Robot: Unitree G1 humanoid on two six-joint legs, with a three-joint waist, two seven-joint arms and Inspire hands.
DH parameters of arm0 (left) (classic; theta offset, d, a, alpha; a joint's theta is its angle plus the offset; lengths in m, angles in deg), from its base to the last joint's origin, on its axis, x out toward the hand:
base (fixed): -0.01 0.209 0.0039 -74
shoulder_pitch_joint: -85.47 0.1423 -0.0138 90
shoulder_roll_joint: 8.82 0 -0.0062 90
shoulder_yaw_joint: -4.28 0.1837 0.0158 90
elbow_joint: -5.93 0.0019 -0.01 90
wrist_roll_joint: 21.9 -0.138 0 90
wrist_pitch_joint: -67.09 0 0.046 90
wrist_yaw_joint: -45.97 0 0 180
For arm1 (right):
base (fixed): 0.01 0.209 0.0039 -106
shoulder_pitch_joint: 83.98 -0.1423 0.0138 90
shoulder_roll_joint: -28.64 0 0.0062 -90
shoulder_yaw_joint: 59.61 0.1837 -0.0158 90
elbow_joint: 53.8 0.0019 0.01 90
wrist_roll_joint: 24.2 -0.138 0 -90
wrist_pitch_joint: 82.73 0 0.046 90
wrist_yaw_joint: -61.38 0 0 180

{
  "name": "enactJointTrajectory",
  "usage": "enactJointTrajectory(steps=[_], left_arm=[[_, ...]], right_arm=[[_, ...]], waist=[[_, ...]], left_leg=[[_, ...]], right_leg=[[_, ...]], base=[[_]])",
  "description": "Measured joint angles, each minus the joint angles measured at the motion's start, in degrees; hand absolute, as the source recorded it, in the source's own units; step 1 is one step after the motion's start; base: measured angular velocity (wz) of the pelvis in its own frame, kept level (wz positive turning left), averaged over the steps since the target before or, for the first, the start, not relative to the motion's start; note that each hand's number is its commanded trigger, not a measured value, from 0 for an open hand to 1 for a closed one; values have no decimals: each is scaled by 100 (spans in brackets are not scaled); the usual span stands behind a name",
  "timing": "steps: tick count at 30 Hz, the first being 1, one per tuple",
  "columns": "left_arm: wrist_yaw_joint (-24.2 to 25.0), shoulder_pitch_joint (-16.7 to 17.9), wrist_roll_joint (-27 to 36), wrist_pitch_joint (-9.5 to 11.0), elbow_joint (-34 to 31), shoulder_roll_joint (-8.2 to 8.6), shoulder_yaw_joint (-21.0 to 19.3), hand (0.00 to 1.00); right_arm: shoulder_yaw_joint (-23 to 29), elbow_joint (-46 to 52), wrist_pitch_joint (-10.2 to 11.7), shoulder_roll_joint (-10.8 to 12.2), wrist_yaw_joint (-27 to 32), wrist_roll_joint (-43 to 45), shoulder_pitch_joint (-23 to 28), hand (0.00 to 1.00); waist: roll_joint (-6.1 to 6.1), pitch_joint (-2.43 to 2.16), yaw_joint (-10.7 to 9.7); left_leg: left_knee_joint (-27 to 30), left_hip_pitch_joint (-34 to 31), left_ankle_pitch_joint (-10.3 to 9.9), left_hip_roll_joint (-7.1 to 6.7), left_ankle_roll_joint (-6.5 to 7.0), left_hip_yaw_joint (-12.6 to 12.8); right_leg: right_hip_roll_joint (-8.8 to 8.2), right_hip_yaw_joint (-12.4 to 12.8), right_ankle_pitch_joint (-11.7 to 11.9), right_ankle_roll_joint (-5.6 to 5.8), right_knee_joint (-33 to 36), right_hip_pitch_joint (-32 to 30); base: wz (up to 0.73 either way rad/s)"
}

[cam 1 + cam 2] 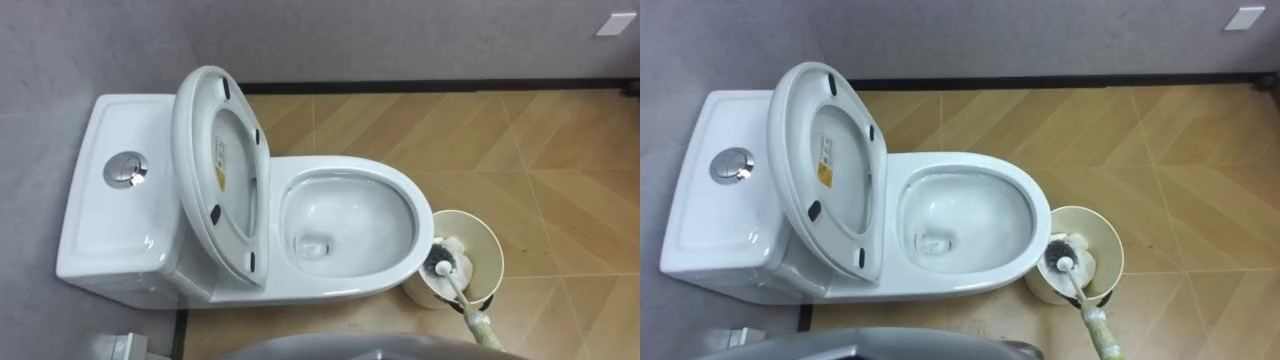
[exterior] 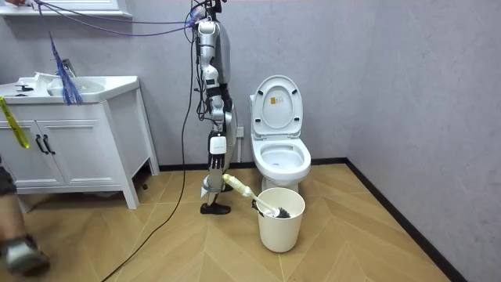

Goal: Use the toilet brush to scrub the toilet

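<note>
A white toilet (image 1: 400,195) stands against the grey wall with its seat and lid (image 1: 215,170) raised and the bowl open. To my right of the bowl a cream bucket (image 1: 482,238) sits on the wood floor. The toilet brush (image 1: 441,262) has its dark head down inside the bucket. Its pale handle (image 1: 478,322) slants out toward my lower right. In the room view I stand at the toilet's side, and my right hand (image 2: 222,178) hangs low at the handle's upper end, not yet closed round it.
The tank (image 1: 110,220) with its round flush button (image 1: 125,170) lies to my left. A white vanity with a sink (image 2: 70,141) stands at the room view's left. A person's leg (image 2: 16,247) shows at that edge. Open wood floor lies beyond the bucket.
</note>
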Motion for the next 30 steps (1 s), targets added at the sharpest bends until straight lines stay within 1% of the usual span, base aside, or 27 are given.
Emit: enactJointTrajectory(steps=[8, 10, 12, 14, 17, 19, 22, 25, 28, 30], left_arm=[[0, -26, 1, 7, -7, -1, 10, 0], [0, -17, 1, 8, -22, -10, 93, 0], [-1, -10, 3, 9, -51, -17, 117, 0], [-1, -14, -8, 2, -85, -16, 122, 0], [-3, 33, -2, -5, -125, -24, 102, 0], [-14, 33, -4, -5, -136, -23, 105, 0], [-44, 31, -4, 19, -138, -32, 102, 0], [-45, 32, -4, 24, -169, -41, 85, 0], [-46, 77, -5, 41, -283, -46, 74, 0], [-46, 103, -9, 103, -370, -48, 51, 0]], right_arm=[[1, 8, 6, -2, 37, -33, -37, 0], [10, 8, 15, -1, 137, -62, -43, 0], [17, 9, 43, -1, 278, -261, -32, 0], [43, 10, 53, 1, 389, -257, -33, 0], [269, 25, 65, 1, 619, -271, -36, 0], [312, 55, 82, 0, 765, -290, -36, 0], [474, 220, 235, 0, 1191, -304, -14, 0], [653, 362, 338, 0, 1507, -337, -5, 0], [810, 529, 500, -3, 1888, -431, 16, 0], [881, 631, 589, -5, 2120, -468, 29, 0]], waist=[[-9, 6, 4], [1, 8, 1], [-2, 7, -12], [1, 7, -27], [-3, 5, -47], [-4, 4, -66], [22, 2, -70], [54, -7, -80], [94, -23, -73], [111, -28, -73]], left_leg=[[0, -1, 0, 2, 0, 6], [0, -16, 0, 2, 0, 6], [0, -18, 0, 2, 0, 2], [0, -19, 0, 3, 0, 2], [-1, -24, 0, 0, 0, 1], [-1, -24, 0, -1, 0, 1], [0, -24, 0, -5, 0, 1], [0, -24, 0, -4, 0, 1], [-1, -18, 0, -2, 0, 2], [-1, -17, 0, -1, 0, 3]], right_leg=[[4, 1, 0, 0, -1, -6], [7, -3, 0, 0, -6, -24], [-6, -14, 0, 0, -2, -18], [-16, -11, 0, 0, -3, -19], [-8, -9, 0, 0, -5, -20], [0, -6, 0, 0, -4, -21], [9, -8, 0, 1, -3, -25], [11, -7, 0, 0, -4, -25], [14, -5, 1, 0, 2, -23], [18, -8, 3, -2, 4, -23]], base=[[0], [0], [0], [0], [0], [0], [0], [0], [0], [0]])
